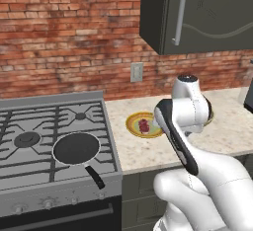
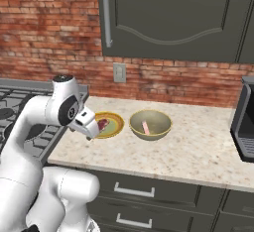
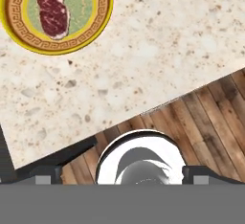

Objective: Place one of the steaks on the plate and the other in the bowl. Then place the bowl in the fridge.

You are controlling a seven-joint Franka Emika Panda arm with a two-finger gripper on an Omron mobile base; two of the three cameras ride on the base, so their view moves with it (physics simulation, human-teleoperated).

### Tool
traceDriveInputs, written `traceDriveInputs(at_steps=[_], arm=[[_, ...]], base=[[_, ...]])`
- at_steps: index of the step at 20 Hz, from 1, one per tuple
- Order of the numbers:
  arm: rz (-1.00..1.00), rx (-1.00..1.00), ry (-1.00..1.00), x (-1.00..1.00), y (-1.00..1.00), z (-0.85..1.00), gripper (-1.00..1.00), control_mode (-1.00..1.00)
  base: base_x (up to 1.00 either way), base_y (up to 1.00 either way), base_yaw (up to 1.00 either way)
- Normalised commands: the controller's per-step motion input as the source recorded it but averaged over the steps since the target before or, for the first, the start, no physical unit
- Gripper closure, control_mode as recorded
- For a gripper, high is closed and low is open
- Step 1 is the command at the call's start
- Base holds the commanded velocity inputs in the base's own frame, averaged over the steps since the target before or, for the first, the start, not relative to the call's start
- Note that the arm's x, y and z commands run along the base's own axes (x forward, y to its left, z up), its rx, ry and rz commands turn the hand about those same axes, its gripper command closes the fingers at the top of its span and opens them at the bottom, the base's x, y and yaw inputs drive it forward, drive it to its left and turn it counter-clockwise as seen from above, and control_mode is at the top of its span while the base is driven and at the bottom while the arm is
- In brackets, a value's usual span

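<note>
Your claw hangs released and empty over the surface edge. One steak lies on the plate, ahead and to one side; the other steak sits in the bowl beyond. The bowl looks rigid, light, likely slick: pinch its rim wall, keeping it level.

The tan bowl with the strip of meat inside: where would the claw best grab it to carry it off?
Probably the rim of the round tan bowl, coming straight down from above with one finger inside and one outside. It sits upright with thin, open walls; the near rim looks best, away from the pink steak lying inside.
</note>
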Motion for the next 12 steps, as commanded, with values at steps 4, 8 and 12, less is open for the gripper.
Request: traceDriveInputs(at_steps=[4, 8, 12], arm=[[0.03, 0.00, 0.01, -0.16, -0.10, 0.21, -1.00, -1.00], [0.14, 0.00, 0.02, -0.04, -0.23, 0.00, -1.00, -1.00], [0.21, 0.00, 0.00, -0.18, -0.16, 0.00, -1.00, -1.00]], base=[[0.00, 0.00, 0.00], [0.00, 0.00, 0.00], [0.00, 0.00, 0.00]])
